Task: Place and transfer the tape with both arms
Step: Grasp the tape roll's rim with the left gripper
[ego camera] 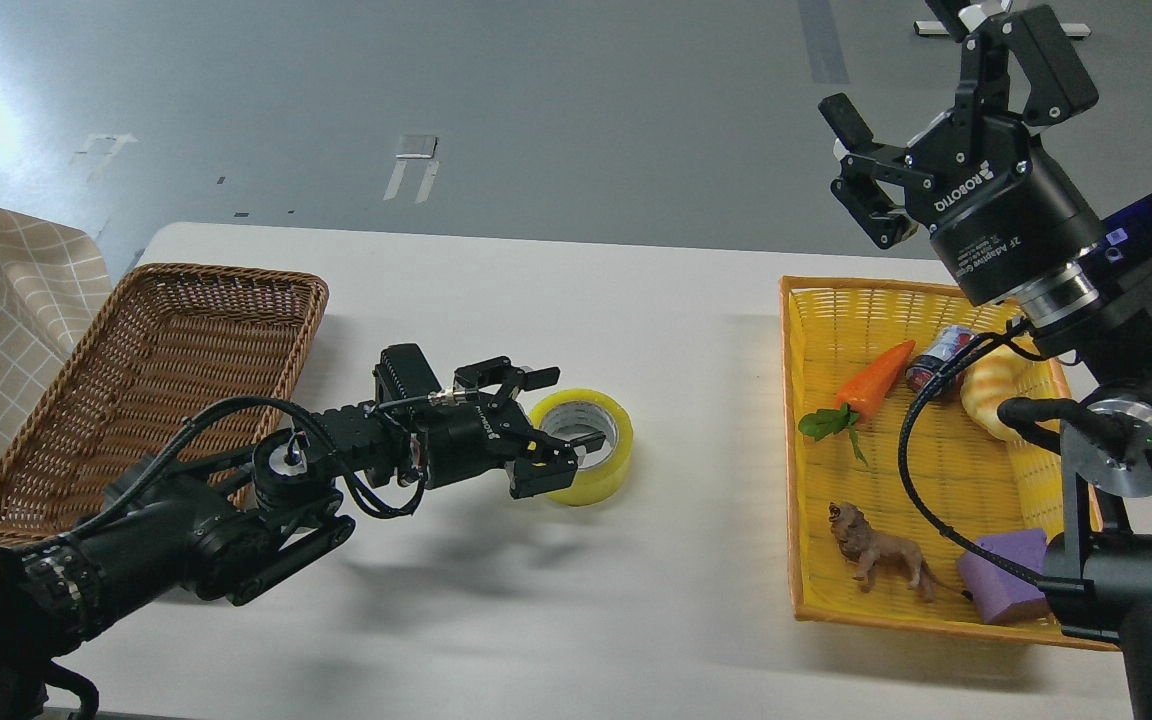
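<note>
The tape (598,470), a wide yellow translucent roll with a pale core, lies flat on the white table (636,620) near its middle. My left gripper (558,425) reaches in from the left at the roll's left side. Its fingers are spread, one by the roll's far-left edge and one (546,468) in front of its near-left wall, with a tip over the core hole. It looks open. My right gripper (926,95) is raised high at the upper right, above the yellow basket's far corner, open wide and empty.
A brown wicker basket (76,420) stands at the table's left. A yellow basket (804,450) at the right holds a toy carrot (871,378), a can (939,355), a bread toy (991,395), a lion figure (881,555) and a purple block (1006,585).
</note>
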